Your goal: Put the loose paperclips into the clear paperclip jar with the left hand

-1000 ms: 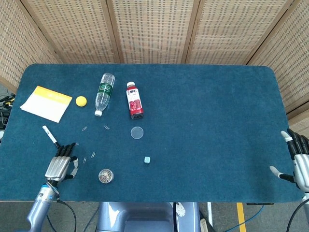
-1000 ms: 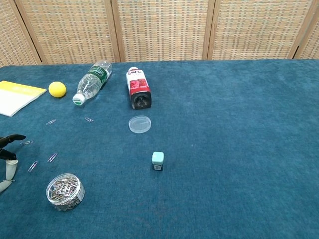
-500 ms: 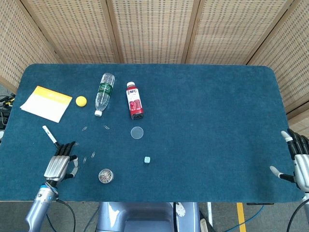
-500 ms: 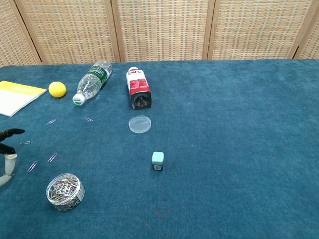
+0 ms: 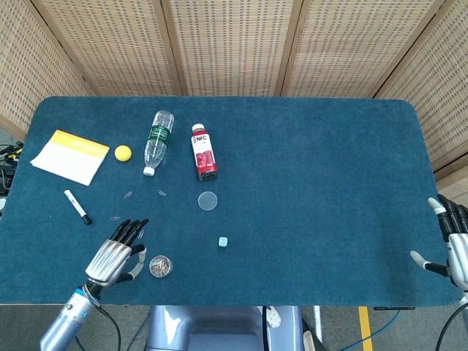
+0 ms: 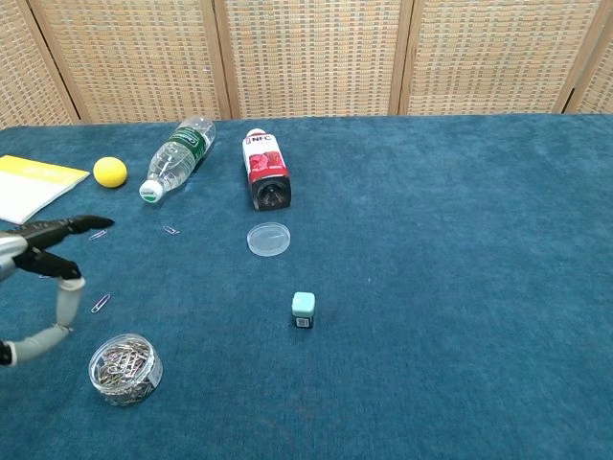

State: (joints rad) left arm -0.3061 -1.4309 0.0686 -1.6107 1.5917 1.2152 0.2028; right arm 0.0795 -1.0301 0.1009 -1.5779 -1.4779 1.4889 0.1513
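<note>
The clear paperclip jar stands open near the front left edge, filled with clips. Its round lid lies flat further back. Loose paperclips are scattered on the blue cloth left of the lid; another paperclip lies near the water bottle's cap. My left hand hovers just left of the jar, fingers stretched out, thumb tip meeting the index fingertip. In the head view it covers one of the clips near the jar. My right hand hovers open at the far right edge.
A water bottle and a red drink bottle lie at the back. A yellow ball, a yellow notepad and a marker pen sit at the left. A small teal cube lies mid-table.
My left hand has risen and moved right toward the jar, away from the pen, and now covers one clip in the head view. The right hand has not moved.
</note>
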